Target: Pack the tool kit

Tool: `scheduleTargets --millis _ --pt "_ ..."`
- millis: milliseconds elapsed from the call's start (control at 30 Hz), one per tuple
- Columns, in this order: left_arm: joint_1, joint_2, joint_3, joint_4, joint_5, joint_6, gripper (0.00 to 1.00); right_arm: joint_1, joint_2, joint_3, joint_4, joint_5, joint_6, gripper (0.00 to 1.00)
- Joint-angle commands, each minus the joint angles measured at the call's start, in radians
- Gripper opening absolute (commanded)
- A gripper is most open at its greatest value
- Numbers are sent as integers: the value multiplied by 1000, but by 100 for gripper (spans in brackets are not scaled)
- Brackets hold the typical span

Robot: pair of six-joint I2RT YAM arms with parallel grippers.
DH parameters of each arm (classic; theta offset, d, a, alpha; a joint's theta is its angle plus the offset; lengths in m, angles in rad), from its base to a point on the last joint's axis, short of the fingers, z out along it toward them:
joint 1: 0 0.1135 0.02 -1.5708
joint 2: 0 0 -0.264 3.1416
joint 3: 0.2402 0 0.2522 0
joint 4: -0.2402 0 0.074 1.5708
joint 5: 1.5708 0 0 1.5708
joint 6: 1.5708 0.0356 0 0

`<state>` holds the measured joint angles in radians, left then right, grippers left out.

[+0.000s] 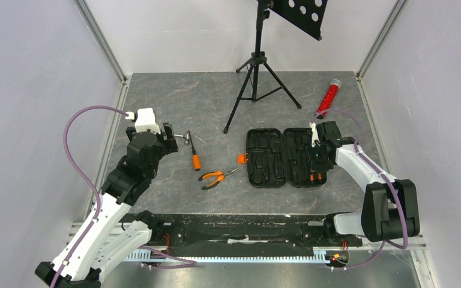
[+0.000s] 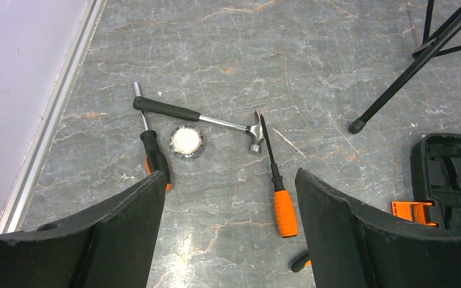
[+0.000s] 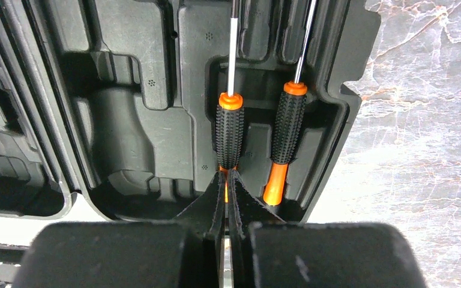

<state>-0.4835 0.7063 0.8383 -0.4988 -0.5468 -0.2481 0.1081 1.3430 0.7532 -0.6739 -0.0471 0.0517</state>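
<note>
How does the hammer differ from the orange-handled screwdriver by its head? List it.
The hammer has a black grip and metal head; the screwdriver an orange handle and dark shaft. The hammer lies crosswise in the left wrist view; the screwdriver runs lengthwise. Both lie on the table.

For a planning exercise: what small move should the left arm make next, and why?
Probably lower the left gripper onto the orange-handled screwdriver: its jaws stand open above it, the tool lies on the table, and the case has empty slots.

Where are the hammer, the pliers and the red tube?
hammer (image 2: 179, 113), left wrist view, on its black grip.
pliers (image 1: 214, 174), top view, on an orange handle.
red tube (image 1: 331, 95), top view, on its middle.
</note>
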Motion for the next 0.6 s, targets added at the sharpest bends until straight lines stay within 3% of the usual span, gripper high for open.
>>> scheduleTargets --millis 0,367,567 --pt "3 -10 2 45 -4 36 84 10 95 -60 83 62 3 0" --pt "3 -16 -1 43 7 33 84 86 170 -38 109 160 21 0" --pt "3 -20 -2 43 4 33 84 87 67 32 115 84 20 7"
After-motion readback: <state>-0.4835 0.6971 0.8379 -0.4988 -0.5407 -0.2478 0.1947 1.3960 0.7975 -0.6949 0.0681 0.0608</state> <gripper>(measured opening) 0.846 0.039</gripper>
